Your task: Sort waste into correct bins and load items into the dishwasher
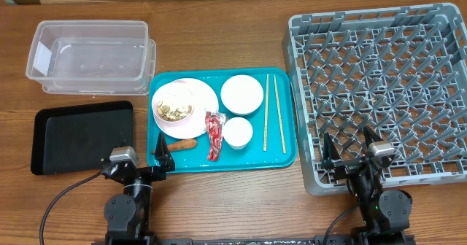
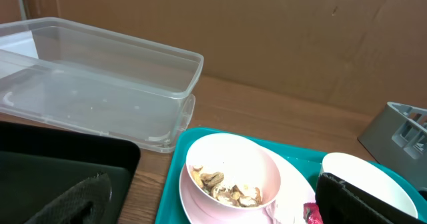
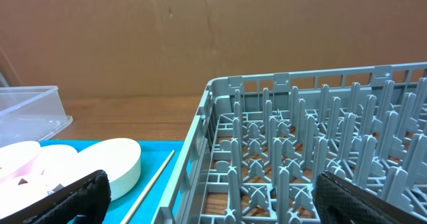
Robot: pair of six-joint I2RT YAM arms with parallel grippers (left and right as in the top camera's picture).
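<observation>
Staged test bench: wooden table, cardboard backdrop.

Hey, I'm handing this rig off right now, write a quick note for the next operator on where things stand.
Left gripper: open, empty, near the teal tray's front-left corner.
Right gripper: open, empty, at the dish rack's near edge.
On the teal tray: plate under a bowl of scraps, carrot, red wrapper, white bowl, small cup, chopsticks.
Clear tub, black tray and rack look empty.
Done: nothing. Left: waste to bins, dishes to rack.
</observation>
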